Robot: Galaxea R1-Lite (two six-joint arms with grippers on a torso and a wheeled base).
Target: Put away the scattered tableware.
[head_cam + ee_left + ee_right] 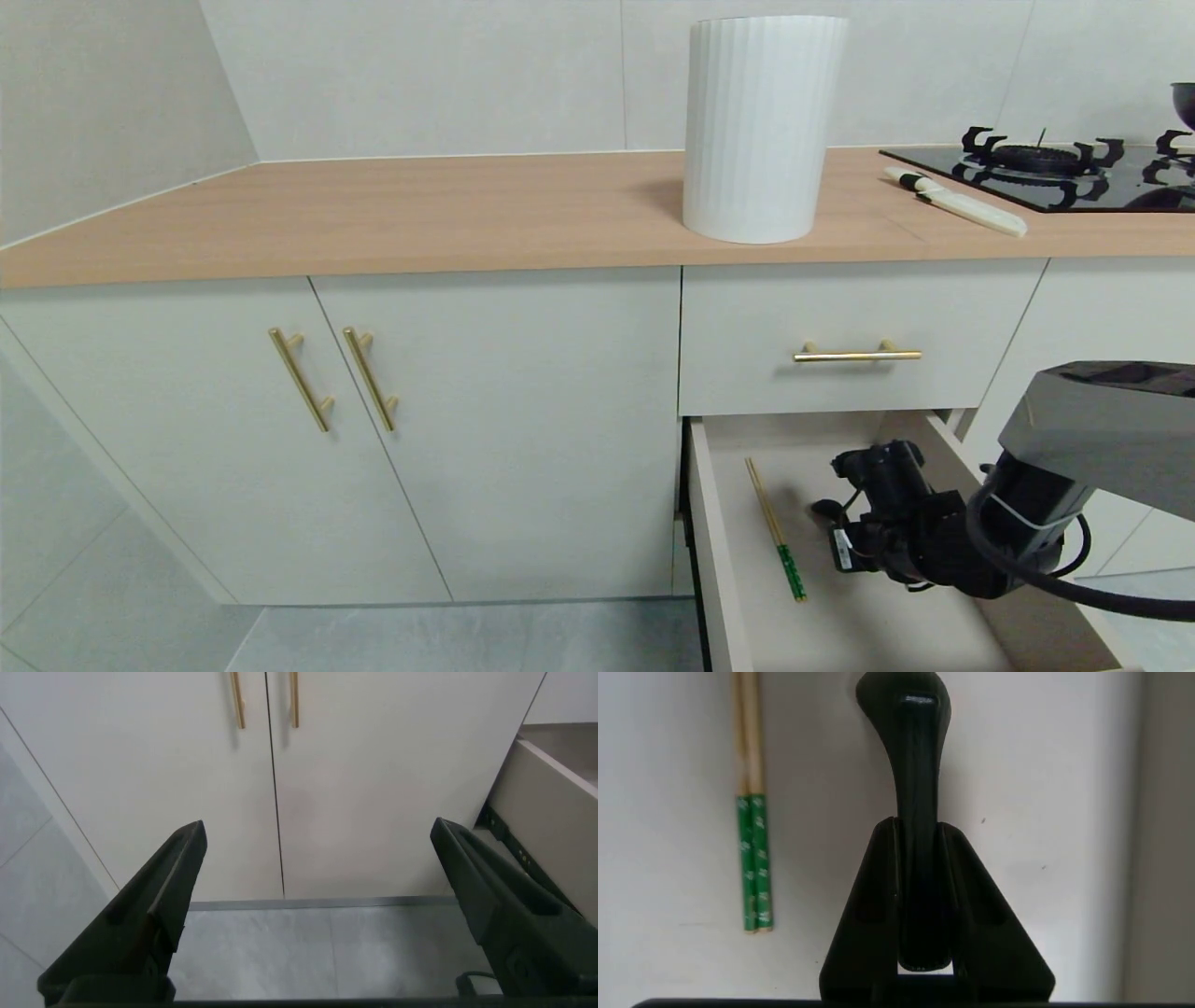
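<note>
Right wrist view: the right gripper (915, 835) is clamped on a smooth black spoon (913, 728) with a rounded end, held low inside the open drawer (714, 523), likely to lay it beside the slim, green-ended bamboo chopsticks (752, 812). The left gripper (318, 831) gapes wide, holding nothing, facing the cabinet doors (374, 784).

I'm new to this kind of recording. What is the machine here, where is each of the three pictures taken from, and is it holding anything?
It is a two-armed robot in a kitchen. The wide picture comes from a camera on its head, the other two from cameras on its wrists. The right gripper is shut on a black spoon-like utensil inside the open pale drawer, beside wooden chopsticks with green ends. The left gripper is open and empty, facing the white cabinet doors. On the wooden countertop are a white ribbed cylinder and a cream-coloured knife.
</note>
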